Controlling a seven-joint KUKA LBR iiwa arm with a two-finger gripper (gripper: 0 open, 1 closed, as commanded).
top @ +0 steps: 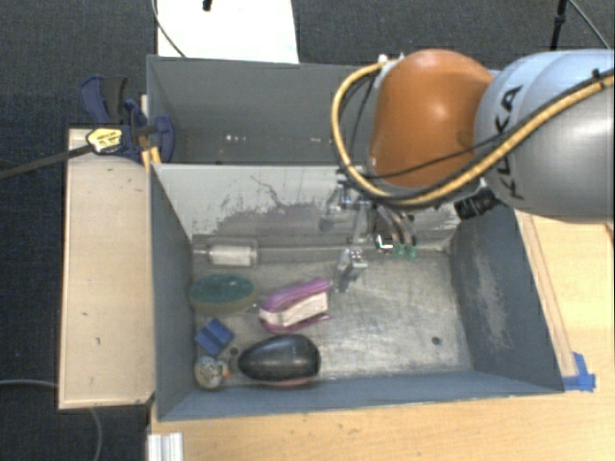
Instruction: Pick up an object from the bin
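Note:
My gripper (352, 263) hangs below the orange cover over the middle of the bin, toward the back. One fingertip shows just right of and above a purple and white brush-like thing (296, 303). Nothing shows between the fingers. A black oval thing (279, 359) lies at the bin's front, left of centre. A green round lid-like disc (222, 292) lies by the left wall.
A pale small cylinder (231, 254) lies at the back left. A blue small block (213, 336) and a round brownish ball (210, 374) sit in the front left corner. The arm and its orange cover span the bin's upper right.

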